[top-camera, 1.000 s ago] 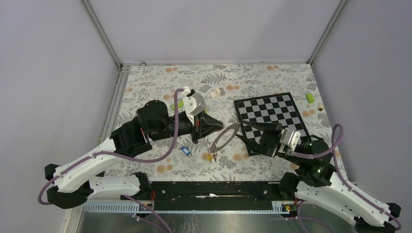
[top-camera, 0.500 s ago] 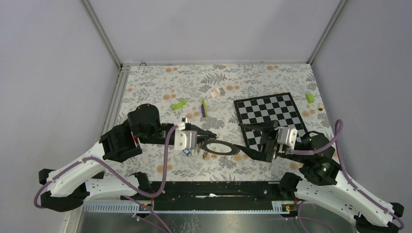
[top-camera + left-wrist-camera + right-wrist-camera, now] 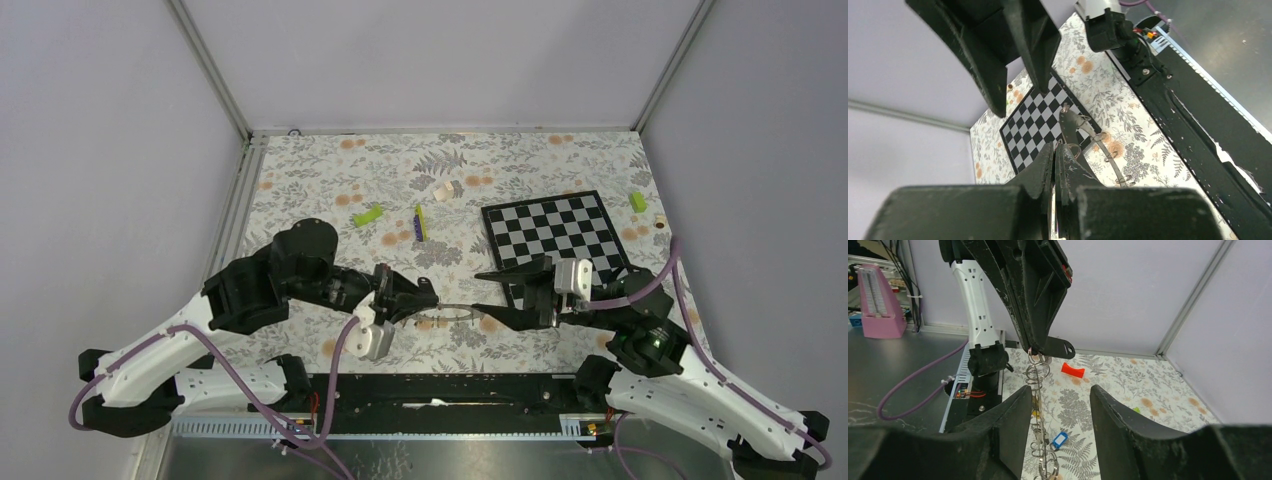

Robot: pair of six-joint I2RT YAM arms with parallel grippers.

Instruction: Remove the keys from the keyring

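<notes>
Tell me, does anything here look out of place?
Yes. A blue-tagged key lies loose on the flowered cloth, off the keyring, which the left gripper pinches. A red piece lies loose farther back too.

Robot lab test cell, not a home. Plain grey enclosure walls (image 3: 450, 60) on aluminium corner posts (image 3: 208, 70). Left arm (image 3: 170, 345) and right arm (image 3: 700, 400) bolted to a black mounting rail (image 3: 450, 385), purple cables (image 3: 338, 362) loose. Floral-cloth surface (image 3: 520, 160) carries a checkerboard (image 3: 560, 225). Steel bench (image 3: 898, 370) alongside, with a pink metronome (image 3: 880, 305).
</notes>
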